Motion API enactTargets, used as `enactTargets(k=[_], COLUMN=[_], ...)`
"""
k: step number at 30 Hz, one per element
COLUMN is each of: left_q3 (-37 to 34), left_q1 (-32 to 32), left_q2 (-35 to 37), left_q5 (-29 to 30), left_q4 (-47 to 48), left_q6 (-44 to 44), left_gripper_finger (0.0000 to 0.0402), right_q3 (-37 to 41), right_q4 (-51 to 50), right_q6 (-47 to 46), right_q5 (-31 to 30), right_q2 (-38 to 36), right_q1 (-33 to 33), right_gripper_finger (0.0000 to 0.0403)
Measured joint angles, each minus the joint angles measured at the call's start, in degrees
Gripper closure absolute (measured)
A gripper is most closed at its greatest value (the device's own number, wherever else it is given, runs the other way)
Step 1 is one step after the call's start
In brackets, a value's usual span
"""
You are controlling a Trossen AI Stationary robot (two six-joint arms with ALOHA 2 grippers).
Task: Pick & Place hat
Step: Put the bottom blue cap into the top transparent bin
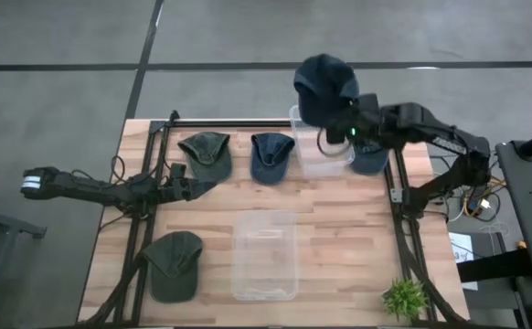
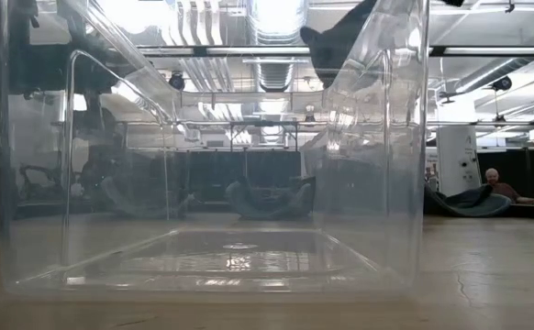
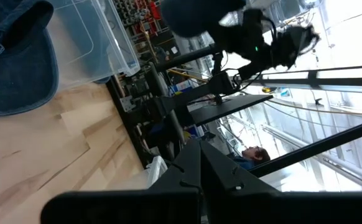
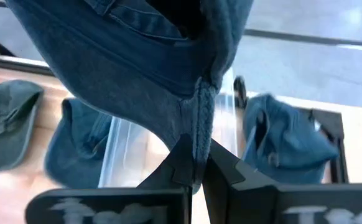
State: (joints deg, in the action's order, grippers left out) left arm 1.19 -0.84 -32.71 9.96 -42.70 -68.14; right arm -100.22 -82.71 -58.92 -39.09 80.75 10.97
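A dark blue denim cap (image 1: 324, 84) hangs in the air over the small clear bin (image 1: 322, 153) at the table's far right, held by my right gripper (image 1: 337, 128), which is shut on it. In the right wrist view the cap (image 4: 125, 56) fills the top, above the shut fingers (image 4: 196, 158). The low view shows the cap (image 2: 337, 41) high up, seen through the large bin's wall. My left gripper (image 1: 189, 187) is held in the air over the table's left, shut and touching nothing (image 3: 199, 163). My right gripper pinches the cap between its two fingers at a stitched seam on the lower edge (image 4: 201, 118). The cap is lifted clear of the table and bulges out beyond the fingertips, its hollow inside turned toward the wrist camera.
A large clear bin (image 1: 265, 255) stands at the table's centre near edge. Other caps lie on the table: green (image 1: 206, 151), blue (image 1: 271, 155), blue (image 1: 372, 161) by the right arm, green (image 1: 175, 264) near left. A small plant (image 1: 404, 297) sits at the near right corner.
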Motion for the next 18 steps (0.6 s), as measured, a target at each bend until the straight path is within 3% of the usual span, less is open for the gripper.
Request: enactTargets(k=[4, 10, 18], left_q3=[0.0, 0.0, 0.0], left_q1=[0.0, 0.0, 0.0], left_q2=[0.0, 0.0, 0.0], left_q5=[0.0, 0.0, 0.3], left_q4=[0.0, -0.1, 0.0], left_q6=[0.0, -1.9, -1.4], left_gripper_finger=[0.0401, 0.0401, 0.0401], right_q3=[0.1, 0.2, 0.2], right_q4=[6.3, 5.5, 0.0], right_q6=[10.5, 19.0, 20.2], right_q5=[5.0, 14.0, 21.8], right_q2=[0.5, 4.5, 11.5], right_q1=[7.5, 17.0, 19.5], right_gripper_finger=[0.0393, 0.0392, 0.0392])
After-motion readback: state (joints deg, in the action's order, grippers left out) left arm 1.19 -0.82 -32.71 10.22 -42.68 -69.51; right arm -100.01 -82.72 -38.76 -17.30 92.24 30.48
